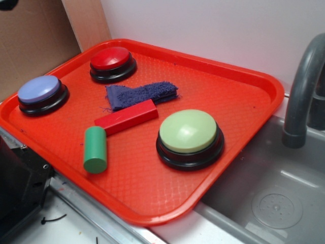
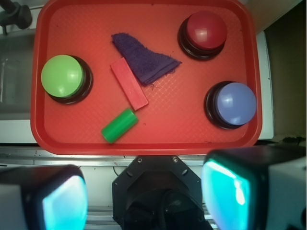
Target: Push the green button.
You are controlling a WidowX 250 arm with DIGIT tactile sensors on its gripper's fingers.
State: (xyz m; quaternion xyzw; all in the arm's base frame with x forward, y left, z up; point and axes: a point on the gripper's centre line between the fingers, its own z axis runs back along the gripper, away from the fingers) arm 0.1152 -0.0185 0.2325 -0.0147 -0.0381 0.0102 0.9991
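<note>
Nothing done so far on the task, judging by the layout: green button [image 1: 189, 131] untouched, sitting on the orange tray [image 1: 238, 76] at its near-sink side, dome up on a black ring. Well apart from it, a red button [image 1: 111, 58] at the far corner and a lavender button [image 1: 39, 89] at the left edge. Between them, a red block [image 1: 127, 117] lying flat, a dark green cylinder [image 1: 95, 149] on its side just beside the block's end, and a folded blue cloth [image 1: 142, 94] touching the block's other end. Pincer [image 2: 144, 196] spread wide, holding nothing, hanging high above the tray's front edge, seen only from the wrist view; out of sight in the exterior view. Probably a fair way above the counter, though height is hard to read here. Still to do: travel across to the green button, descend, press the dome.
</note>
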